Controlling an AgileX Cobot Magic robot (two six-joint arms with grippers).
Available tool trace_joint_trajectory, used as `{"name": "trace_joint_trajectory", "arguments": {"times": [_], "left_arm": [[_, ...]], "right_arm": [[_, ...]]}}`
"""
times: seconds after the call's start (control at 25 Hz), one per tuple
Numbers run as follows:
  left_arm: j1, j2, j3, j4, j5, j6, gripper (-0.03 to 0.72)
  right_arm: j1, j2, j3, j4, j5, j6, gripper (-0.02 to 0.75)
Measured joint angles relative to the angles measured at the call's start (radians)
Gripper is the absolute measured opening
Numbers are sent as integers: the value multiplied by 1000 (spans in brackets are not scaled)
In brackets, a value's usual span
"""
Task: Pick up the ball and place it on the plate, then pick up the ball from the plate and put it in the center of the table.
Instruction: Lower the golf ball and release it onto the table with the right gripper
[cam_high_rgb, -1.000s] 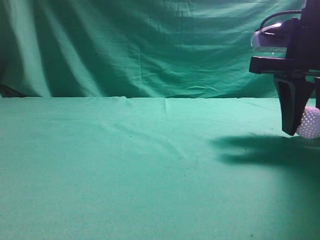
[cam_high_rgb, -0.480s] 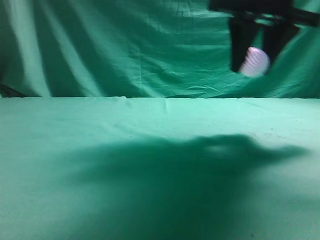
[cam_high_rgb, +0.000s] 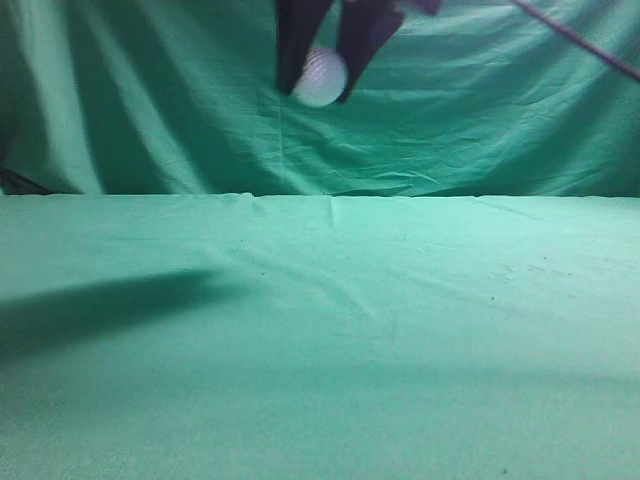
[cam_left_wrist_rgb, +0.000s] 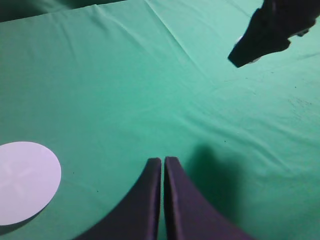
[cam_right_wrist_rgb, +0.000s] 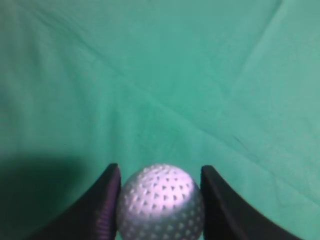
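The right end effector grips the ball between its two dark fingers — the dimpled white sphere touches both pads and hangs high above the counter, left of centre against the far curtain. The left end effector is pressed narrow, fingertips touching, holding nothing — a white plate lies on the counter to its left.
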Motion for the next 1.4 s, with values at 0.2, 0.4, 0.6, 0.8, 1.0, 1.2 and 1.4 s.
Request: {"name": "trace_joint_trajectory", "arguments": {"times": [0.2, 0.4, 0.6, 0.8, 1.0, 1.2, 1.4], "left_arm": [[0, -102, 83, 0, -25, 0, 0], [0, -115, 101, 0, -23, 0, 0], [0, -118, 101, 0, -25, 0, 0], [0, -118, 101, 0, -29, 0, 0], [0, -118, 101, 0, -29, 0, 0], [0, -118, 101, 0, -29, 0, 0], [0, -118, 101, 0, -29, 0, 0]], "right_arm": [[59, 150, -117, -5, 6, -8, 322], [76, 261, -203, -27, 2, -8, 322], [80, 352, -275, -33, -12, -8, 322], [80, 380, -279, -33, -16, -8, 322], [80, 390, -279, -33, -16, -11, 322], [80, 383, -279, -34, -16, -11, 539], [80, 324, -366, -38, 69, -11, 567]]}}
